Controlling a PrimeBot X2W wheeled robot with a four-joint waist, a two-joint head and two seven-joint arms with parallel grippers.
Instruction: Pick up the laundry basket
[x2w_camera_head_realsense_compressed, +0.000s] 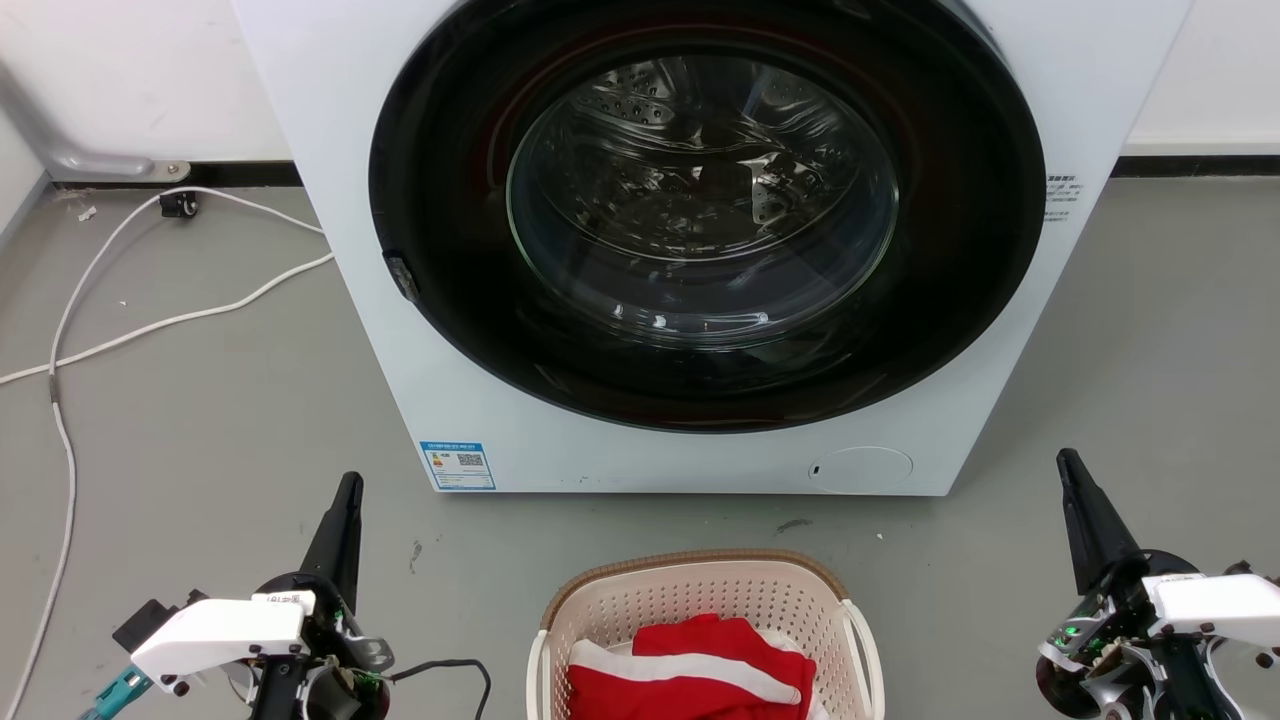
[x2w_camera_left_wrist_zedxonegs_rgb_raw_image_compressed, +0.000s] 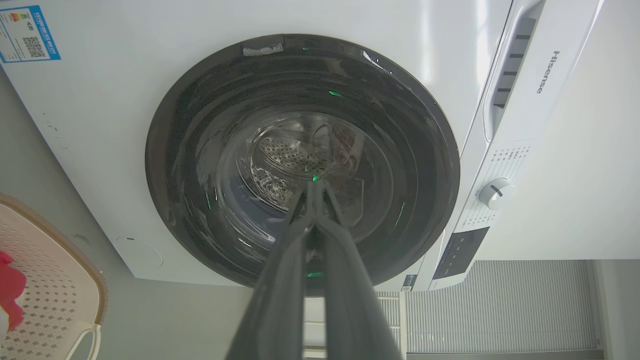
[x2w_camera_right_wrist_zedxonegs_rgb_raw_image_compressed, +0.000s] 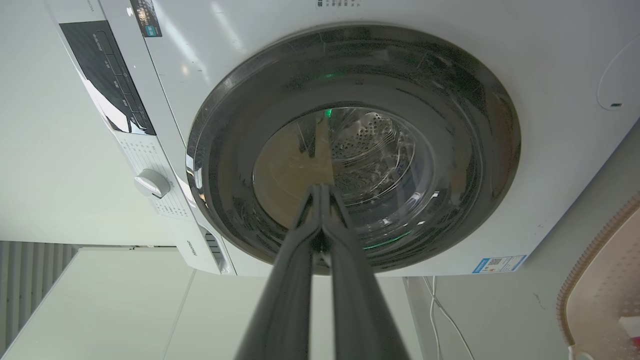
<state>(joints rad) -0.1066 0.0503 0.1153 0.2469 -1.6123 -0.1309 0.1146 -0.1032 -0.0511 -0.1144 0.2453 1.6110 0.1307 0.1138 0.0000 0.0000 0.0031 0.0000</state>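
Head view: basket (x2w_camera_head_realsense_compressed: 700, 598) on grey floor (x2w_camera_head_realsense_compressed: 220, 430)

Left hand (x2w_camera_left_wrist_zedxonegs_rgb_raw_image_compressed: 314, 187) fingertips together, washing machine door (x2w_camera_left_wrist_zedxonegs_rgb_raw_image_compressed: 200, 165) ahead, laundry basket (x2w_camera_left_wrist_zedxonegs_rgb_raw_image_compressed: 60, 265) lower left

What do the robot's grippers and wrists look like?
The left gripper and right gripper each have two long dark fingers tapering to a point, on a black wrist with a white angular cover. The left wrist carries a teal connector and a thin black cable; a small green light glows on the right one.
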